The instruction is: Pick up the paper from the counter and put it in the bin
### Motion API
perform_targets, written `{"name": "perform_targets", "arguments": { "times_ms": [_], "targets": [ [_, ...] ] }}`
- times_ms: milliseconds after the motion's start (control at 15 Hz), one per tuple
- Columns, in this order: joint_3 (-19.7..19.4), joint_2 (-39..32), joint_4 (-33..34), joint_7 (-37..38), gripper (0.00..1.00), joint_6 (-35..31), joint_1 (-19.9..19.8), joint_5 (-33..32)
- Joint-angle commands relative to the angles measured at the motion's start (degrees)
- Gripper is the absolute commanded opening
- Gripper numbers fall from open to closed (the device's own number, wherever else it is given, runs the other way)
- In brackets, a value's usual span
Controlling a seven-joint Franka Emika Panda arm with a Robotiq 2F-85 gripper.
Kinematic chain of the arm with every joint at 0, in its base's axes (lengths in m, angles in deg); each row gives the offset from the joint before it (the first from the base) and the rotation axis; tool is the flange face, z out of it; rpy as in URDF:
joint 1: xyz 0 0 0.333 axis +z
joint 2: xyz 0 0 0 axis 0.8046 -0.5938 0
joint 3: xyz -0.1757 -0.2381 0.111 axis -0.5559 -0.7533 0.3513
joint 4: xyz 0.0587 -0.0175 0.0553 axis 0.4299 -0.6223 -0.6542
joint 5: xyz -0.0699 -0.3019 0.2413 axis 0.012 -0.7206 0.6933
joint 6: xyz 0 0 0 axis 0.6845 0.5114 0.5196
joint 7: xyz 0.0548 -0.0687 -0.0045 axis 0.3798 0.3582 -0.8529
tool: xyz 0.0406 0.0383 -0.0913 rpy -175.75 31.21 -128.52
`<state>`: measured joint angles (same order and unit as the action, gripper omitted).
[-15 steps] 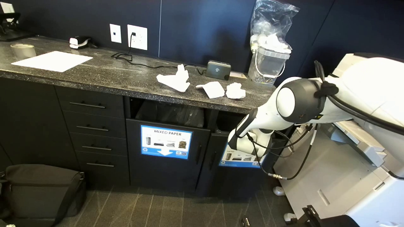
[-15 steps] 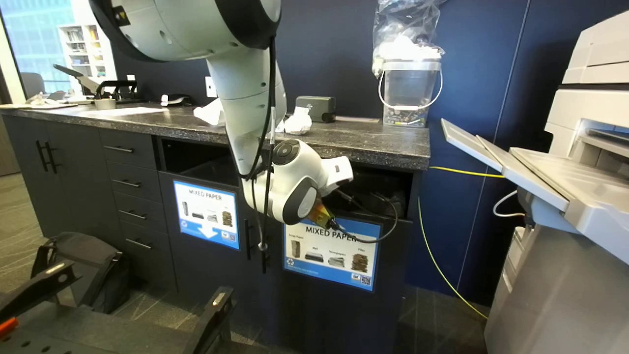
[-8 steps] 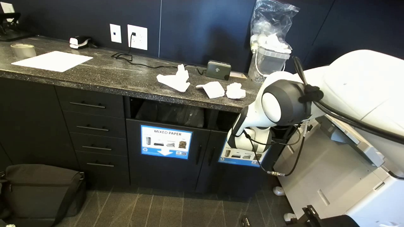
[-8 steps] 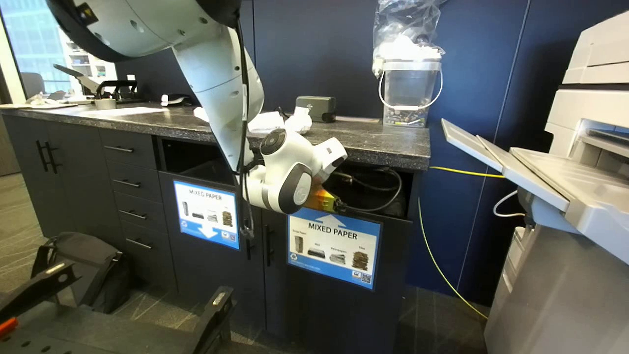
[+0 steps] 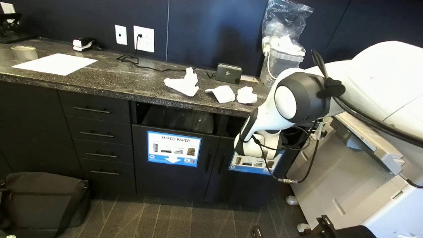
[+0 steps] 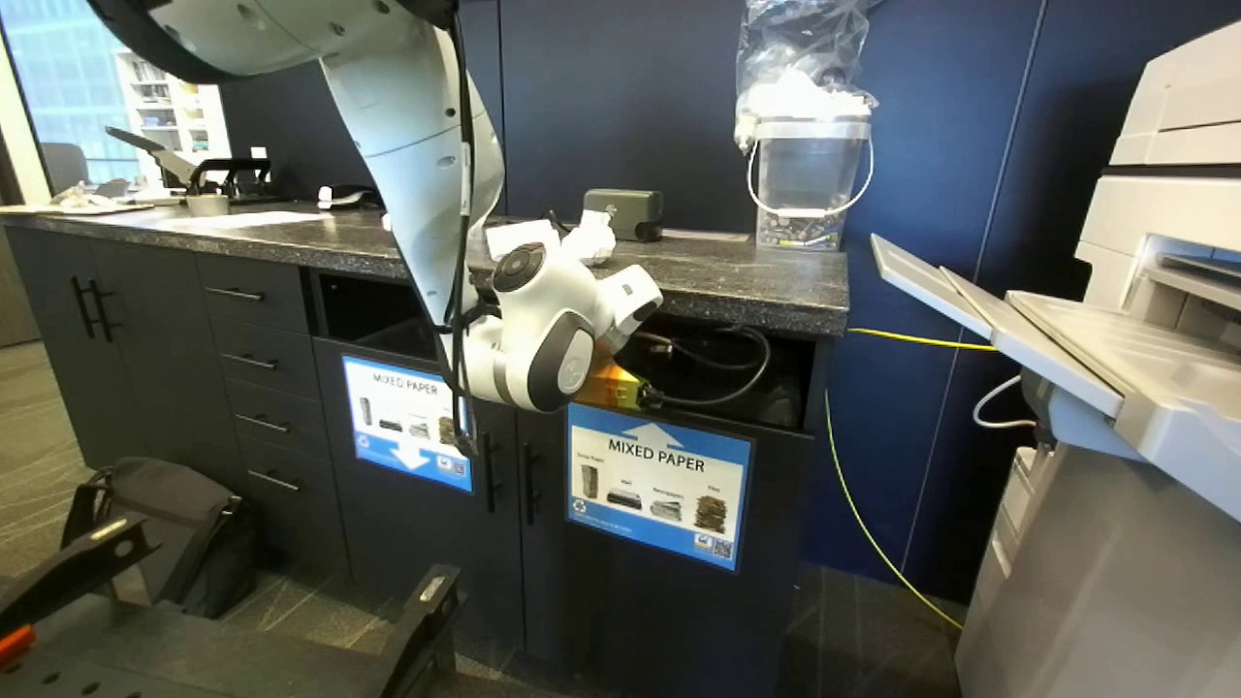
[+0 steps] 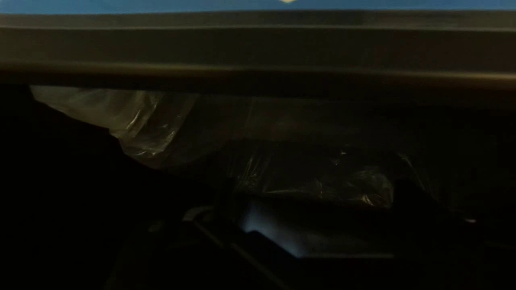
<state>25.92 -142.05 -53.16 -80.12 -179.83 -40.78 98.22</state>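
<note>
Three crumpled white papers lie on the dark counter (image 5: 109, 74): a left one (image 5: 182, 83), a middle one (image 5: 223, 94) and a right one (image 5: 246, 95). The right paper also shows in an exterior view (image 6: 591, 237). A flat white sheet (image 5: 54, 63) lies far left. The arm's hand (image 6: 553, 330) is at the right "MIXED PAPER" bin opening (image 6: 717, 364), below the counter edge; its fingers are hidden in both exterior views. In the dark wrist view my gripper (image 7: 314, 195) shows as two finger silhouettes wide apart, nothing seen between them, over the bin's clear liner (image 7: 137, 117).
The left bin opening (image 5: 178, 117) has a dark bag. A small grey box (image 5: 228, 73) and a clear bucket (image 6: 812, 174) stand at the counter's back. A printer (image 6: 1163, 291) stands at the right. Cables (image 6: 737, 388) loop from the hand. A dark bag (image 5: 46, 198) sits on the floor.
The arm and hand have moved up and to the left in both exterior views, with the hand still at the right bin opening. The papers on the counter have not moved.
</note>
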Motion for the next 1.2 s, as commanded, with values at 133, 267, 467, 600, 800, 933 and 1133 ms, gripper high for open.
{"name": "perform_targets", "arguments": {
  "times_ms": [133,267,467,600,800,933,1133],
  "targets": [
    [3.1,7.1,-10.1,-0.8,1.0,-1.9,-0.3,-1.0],
    [3.6,8.4,-12.9,-0.6,1.0,-2.9,0.2,-0.3],
    [4.3,10.8,-18.0,-0.6,1.0,-5.0,1.2,0.9],
    [4.9,12.7,-21.7,-0.7,1.0,-7.0,2.0,1.9],
    [5.4,16.0,-27.5,-1.9,1.0,-8.8,3.8,4.3],
    [6.1,19.2,-31.8,-2.5,1.0,-8.3,4.2,3.9],
    [6.2,26.4,-40.7,-4.0,1.0,-6.1,5.7,4.0]
  ]
}}
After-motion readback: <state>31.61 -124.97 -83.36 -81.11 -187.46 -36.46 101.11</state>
